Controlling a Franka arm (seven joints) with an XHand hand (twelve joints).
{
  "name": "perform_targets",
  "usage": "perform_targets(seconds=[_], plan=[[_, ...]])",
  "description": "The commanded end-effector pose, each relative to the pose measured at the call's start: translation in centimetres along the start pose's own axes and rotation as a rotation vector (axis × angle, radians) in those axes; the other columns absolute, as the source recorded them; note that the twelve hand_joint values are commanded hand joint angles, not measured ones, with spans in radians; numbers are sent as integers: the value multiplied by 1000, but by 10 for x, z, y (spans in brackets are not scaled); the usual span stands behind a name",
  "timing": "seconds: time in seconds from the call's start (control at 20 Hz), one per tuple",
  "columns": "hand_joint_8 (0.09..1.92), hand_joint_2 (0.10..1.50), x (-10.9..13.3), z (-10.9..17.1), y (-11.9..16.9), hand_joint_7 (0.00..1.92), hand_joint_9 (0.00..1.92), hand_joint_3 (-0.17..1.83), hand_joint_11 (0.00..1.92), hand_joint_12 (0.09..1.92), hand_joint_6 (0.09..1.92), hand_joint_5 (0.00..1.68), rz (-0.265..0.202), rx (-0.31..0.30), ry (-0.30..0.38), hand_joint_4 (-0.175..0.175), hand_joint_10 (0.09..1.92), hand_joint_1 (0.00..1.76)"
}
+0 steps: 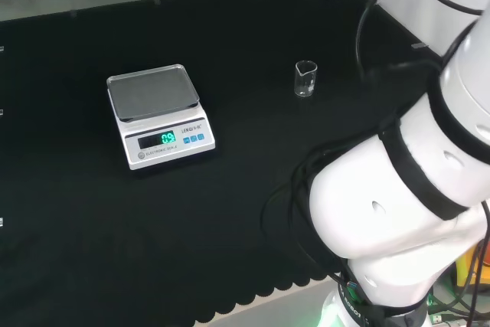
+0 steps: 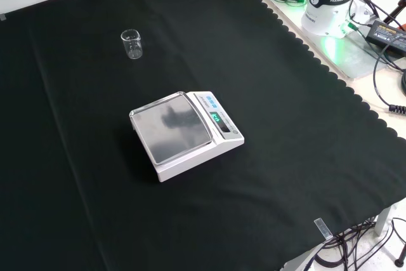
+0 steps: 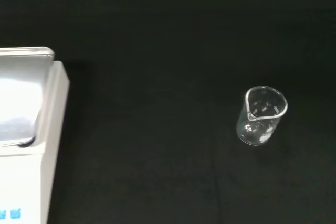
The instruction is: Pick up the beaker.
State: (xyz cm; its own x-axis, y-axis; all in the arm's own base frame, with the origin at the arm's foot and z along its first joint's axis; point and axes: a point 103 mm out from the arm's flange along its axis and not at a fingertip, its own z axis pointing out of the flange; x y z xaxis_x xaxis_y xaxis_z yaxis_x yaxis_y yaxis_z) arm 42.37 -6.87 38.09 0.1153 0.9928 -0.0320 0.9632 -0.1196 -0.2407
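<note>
Beaker (image 1: 305, 80): we see it upright, axis vertical, no legible markings.
Scale (image 1: 159, 115): well apart.
Hand: we cannot tell its state.

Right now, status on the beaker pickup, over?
Robot hand's fingers not seen. Beaker upright on the cloth, untouched, looks empty. Scale stands apart from it, nothing beside the beaker.

The black cloth (image 2: 285, 157) was lit evenly from above and was rendered as a deep, nearly featureless black in every view. A soft sheen and a dark smudged reflection were seen on the steel pan of the scale (image 2: 171, 126). Small highlights were caught on the rim of the clear beaker (image 3: 260, 115), whose walls were barely separated from the cloth. A green glow was cast beside the arm's base (image 2: 330, 4) in the front view.
</note>
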Motion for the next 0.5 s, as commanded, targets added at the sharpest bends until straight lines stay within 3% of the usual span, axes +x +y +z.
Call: perform_targets(seconds=[0.05,0.5], plan=[[786,758,-39,18,47,66,0,130,25,1560,87,242,89,23,43,-62,742,478],[811,732,-78,47,82,136,0,98,58,1564,87,65,176,120,89,-60,869,488]])
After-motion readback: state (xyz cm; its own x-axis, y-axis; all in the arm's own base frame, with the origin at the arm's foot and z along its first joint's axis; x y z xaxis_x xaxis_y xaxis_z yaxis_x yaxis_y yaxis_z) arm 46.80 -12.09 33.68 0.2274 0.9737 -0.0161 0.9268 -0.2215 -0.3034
